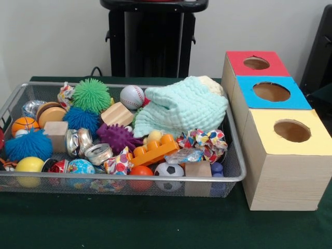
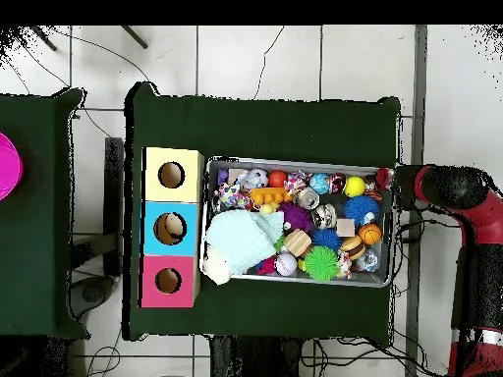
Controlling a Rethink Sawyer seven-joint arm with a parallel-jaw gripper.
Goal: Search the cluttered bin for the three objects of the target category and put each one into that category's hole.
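- The wire-mesh bin (image 1: 236, 155), silver with a rounded metal rim, sits on the dark green surface (image 1: 129, 223), packed almost rim to rim.
- At its left end lie a blue spiky ball (image 1: 27, 145), a small basketball (image 1: 24, 124) and a smooth yellow ball (image 1: 29, 165).
- Further along, a green spiky ball (image 1: 91, 95) rests at the far wall, a plain wooden cube (image 1: 55, 136) and crushed shiny cans (image 1: 97, 153) below it.
- Mid-bin, a purple spiky ball (image 1: 116, 137) touches an orange plastic brick (image 1: 154, 150); a stitched baseball (image 1: 132, 96) lies near the far rim.
- A quilted mint-green cloth (image 1: 181, 108) is heaped over the right half, hiding whatever is beneath it; a pale soft shape peeks out at its far corner.
- No plush toy can be told apart from the clutter in either view.
- A small soccer ball (image 1: 169, 170) and crinkled patterned wrappers (image 1: 207, 141) press against the near wall.
- Just beside the bin's right end stand three pale wooden boxes in a row; the red-topped box (image 1: 257, 63), farthest back, has a round dark hole (image 1: 256, 63), with the blue-topped box (image 1: 271, 92) and yellow-topped box (image 1: 290, 130) in front.
- Bare green surface runs along the near edge.
- In the overhead view the red and black arm (image 2: 462, 191) is at the bin's end opposite the boxes, reaching in over the rim; the fingers cannot be made out, so their opening cannot be told.
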